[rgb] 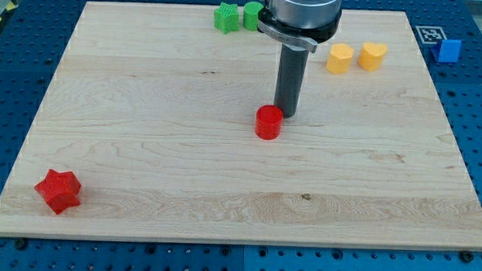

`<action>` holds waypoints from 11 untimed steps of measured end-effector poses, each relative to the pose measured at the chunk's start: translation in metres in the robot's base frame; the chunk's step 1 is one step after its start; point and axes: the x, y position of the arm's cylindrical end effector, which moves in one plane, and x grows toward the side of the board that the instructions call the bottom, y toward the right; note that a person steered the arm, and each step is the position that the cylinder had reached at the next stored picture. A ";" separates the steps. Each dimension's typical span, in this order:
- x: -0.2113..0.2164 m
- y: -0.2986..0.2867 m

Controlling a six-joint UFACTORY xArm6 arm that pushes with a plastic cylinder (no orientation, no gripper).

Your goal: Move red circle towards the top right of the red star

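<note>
We have my tip [287, 115] planted near the middle of the wooden board [144, 140], and there are no jaws on this arm to speak of, only a straight dark rod hanging down from the grey collar at the view's top. So nothing is wide, narrow or holding anything here; the rod simply stands upright on the wood.

Right at the tip, just to its left and a touch toward the view's bottom, sits the red circle [268, 122]. It looks to be touching the rod's lower end, or as near as makes no difference; we cannot tell for certain from this angle.

Now look far down and to the left of the tip: there is the red star [58, 190], close to the board's bottom-left corner, well apart from the circle.

Up above the tip and to its left, near the board's top edge, we see a green star [226, 17], and just beside it a second green block [252, 14], partly hidden behind the arm, its shape hard to make out.

Up and to the right of the tip we have two yellow pieces side by side: a yellow hexagon-like block [339, 58] and a yellow heart [372, 56].

Off the board entirely, far to the tip's upper right on the blue pegged table [475, 119], rests a small blue cube [448, 50], next to a black-and-white marker tag [429, 33].
</note>
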 end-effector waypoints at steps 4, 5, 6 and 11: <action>0.017 -0.017; 0.023 -0.007; 0.030 -0.007; 0.015 -0.041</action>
